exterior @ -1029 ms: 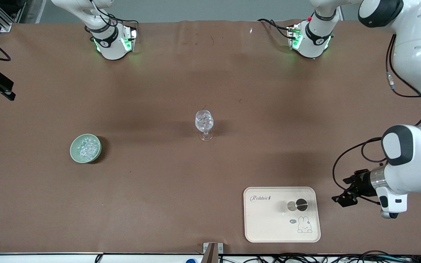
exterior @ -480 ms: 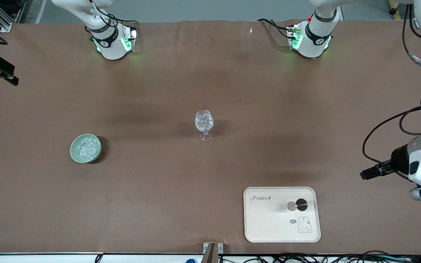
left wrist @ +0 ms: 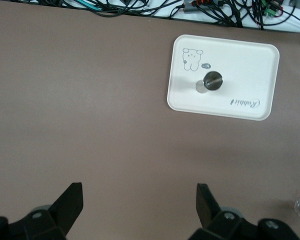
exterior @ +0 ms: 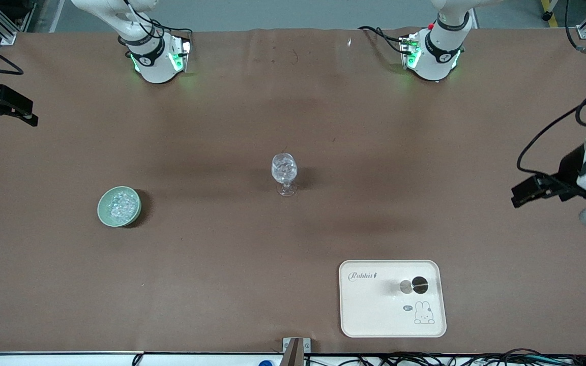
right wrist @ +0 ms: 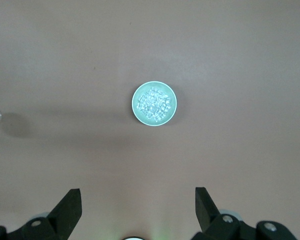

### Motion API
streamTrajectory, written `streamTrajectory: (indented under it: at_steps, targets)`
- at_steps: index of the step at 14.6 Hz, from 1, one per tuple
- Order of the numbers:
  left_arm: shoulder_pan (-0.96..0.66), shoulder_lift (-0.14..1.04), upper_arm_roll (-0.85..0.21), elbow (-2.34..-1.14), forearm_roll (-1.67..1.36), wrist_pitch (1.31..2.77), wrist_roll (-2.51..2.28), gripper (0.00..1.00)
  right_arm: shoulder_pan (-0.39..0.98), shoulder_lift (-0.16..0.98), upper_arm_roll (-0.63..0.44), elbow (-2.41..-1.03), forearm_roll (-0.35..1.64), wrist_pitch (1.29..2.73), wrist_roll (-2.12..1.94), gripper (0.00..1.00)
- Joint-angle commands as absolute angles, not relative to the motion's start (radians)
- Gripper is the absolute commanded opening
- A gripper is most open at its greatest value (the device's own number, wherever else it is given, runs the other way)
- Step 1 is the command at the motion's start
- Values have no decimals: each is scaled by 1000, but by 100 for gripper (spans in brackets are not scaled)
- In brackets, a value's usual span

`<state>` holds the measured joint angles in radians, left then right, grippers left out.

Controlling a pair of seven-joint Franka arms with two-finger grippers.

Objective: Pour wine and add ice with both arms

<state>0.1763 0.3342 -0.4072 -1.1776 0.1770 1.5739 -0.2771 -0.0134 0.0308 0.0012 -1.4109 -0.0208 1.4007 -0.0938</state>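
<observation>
Right hand [right wrist: 135, 212], fingers wide and empty, hangs above the ice [right wrist: 155, 104] bowl [right wrist: 138, 116]; left hand [left wrist: 139, 207], also wide, is well apart.

The front camera sits high across the table [exterior: 252, 244] and looks down at the whole top, facing the two robot bases along its upper edge. The left wrist camera looks straight down from well above the table, over the cream tray [left wrist: 250, 55]. The right wrist camera looks down likewise from high over the green bowl [right wrist: 155, 104]. Both wrist views catch the stemmed glass [exterior: 284, 173] at their margins; the front view shares tray, bowl and glass with them.
</observation>
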Motion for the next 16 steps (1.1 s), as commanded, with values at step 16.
streamTrajectory:
  at_steps: [16]
  targets:
    - [-14, -132, -112, -1637, -12, 1502, -109, 100, -26, 5, -5, -1529, -5, 1580, -94, 100]
